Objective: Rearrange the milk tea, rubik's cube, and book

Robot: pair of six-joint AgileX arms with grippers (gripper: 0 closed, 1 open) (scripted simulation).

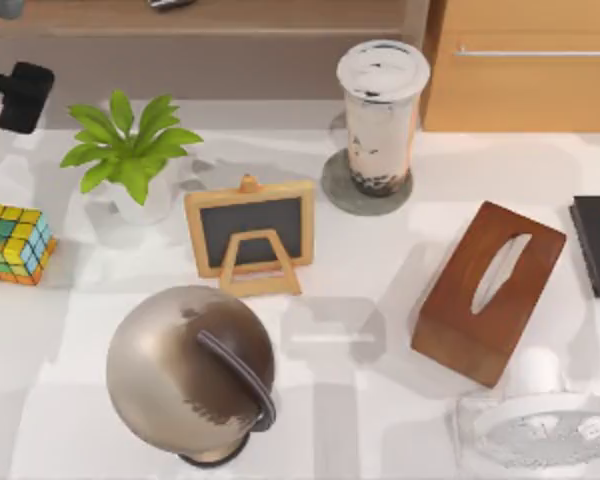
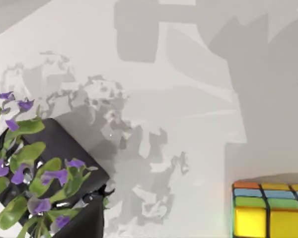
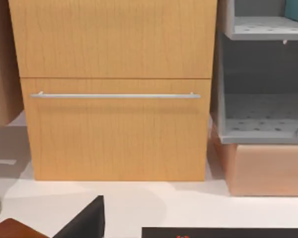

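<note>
Claw state of either arm I cannot tell (rubik's cube [image 1: 16, 244] sits at table's [image 1: 360, 400] left edge).

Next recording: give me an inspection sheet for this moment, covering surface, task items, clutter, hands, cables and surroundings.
Surface: white table, crossed by shadows.
Job's things: milk tea upright on a grey coaster at the back; rubik's cube at the left edge, also in the left wrist view; teal book likely the teal object partly seen on the grey shelf.
Clutter: potted plant, small chalkboard easel, globe, wooden tissue box, black book at the right edge, clear glass dish, purple-flowered plant.
Hands: nothing seen; a dark arm part sits at the top view's upper left.
Cables: nothing seen.
Surroundings: wooden drawer cabinet with a metal handle, grey shelf unit beside it.
</note>
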